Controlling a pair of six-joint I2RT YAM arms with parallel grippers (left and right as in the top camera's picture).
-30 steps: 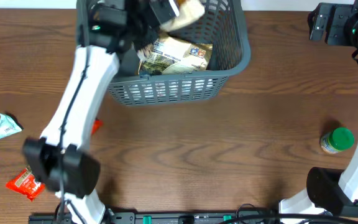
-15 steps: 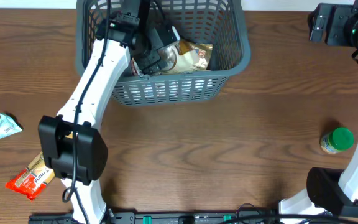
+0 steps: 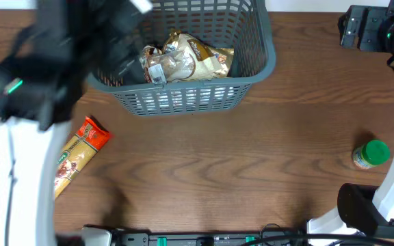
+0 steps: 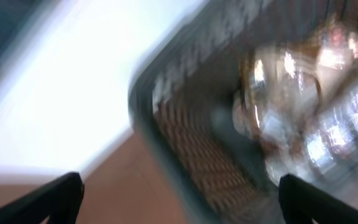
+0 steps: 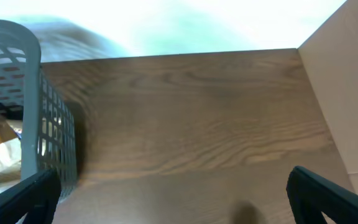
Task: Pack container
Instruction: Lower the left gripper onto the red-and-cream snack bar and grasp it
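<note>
Overhead: the container (image 3: 183, 100) sits at the far edge of the table (image 3: 217, 171), snack packets (image 3: 183, 60) inside. Left wrist, blurred: left gripper (image 4: 179, 190) jaws spread, empty, by the container's corner. Right wrist: right gripper (image 5: 173, 190) jaws spread, empty, container at the left edge

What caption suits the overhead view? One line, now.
Grey-blue container holds snack packets; an orange packet and green-lidded jar wait on the table.
</note>
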